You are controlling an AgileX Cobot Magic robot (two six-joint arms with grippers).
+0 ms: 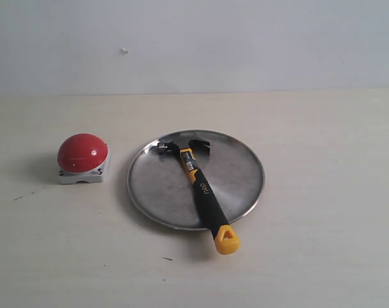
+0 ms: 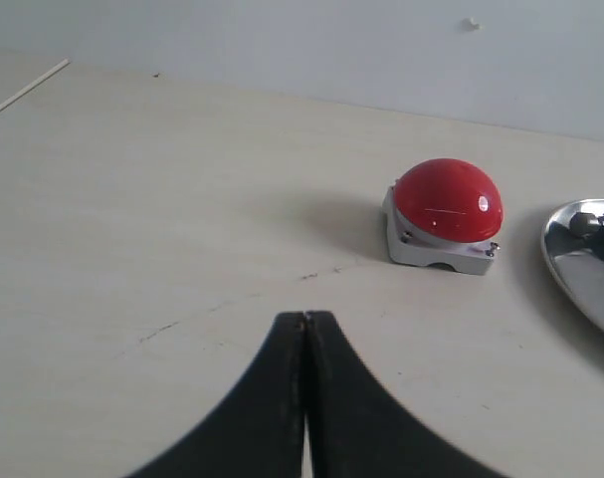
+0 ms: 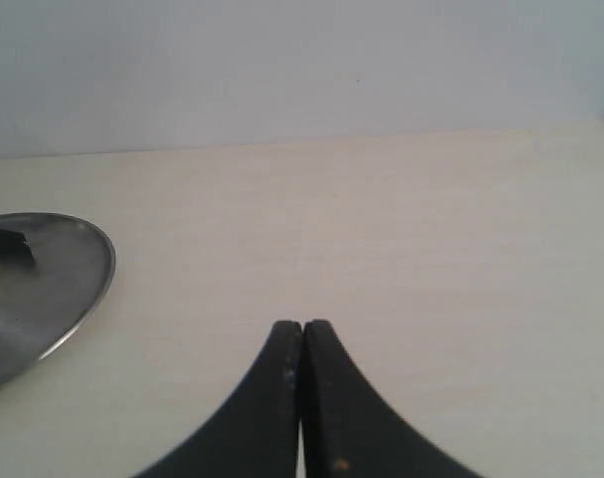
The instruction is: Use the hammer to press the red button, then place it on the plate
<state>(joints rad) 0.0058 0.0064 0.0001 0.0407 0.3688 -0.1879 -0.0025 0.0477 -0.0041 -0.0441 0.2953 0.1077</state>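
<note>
The hammer (image 1: 200, 190) lies across the silver plate (image 1: 239, 168), its dark head near the plate's far rim and its yellow looped end (image 1: 227, 241) hanging over the near rim. The red button (image 1: 82, 154) on its light-grey base stands on the table left of the plate. In the left wrist view the red button (image 2: 447, 203) is ahead of my left gripper (image 2: 305, 317), which is shut and empty; the plate's edge (image 2: 572, 261) shows beside it. My right gripper (image 3: 302, 325) is shut and empty, with the plate's rim (image 3: 95, 289) off to one side. Neither arm shows in the exterior view.
The pale wooden table (image 1: 322, 244) runs back to a plain light wall (image 1: 245, 45). A few small dark marks (image 1: 167, 259) dot the tabletop near the front.
</note>
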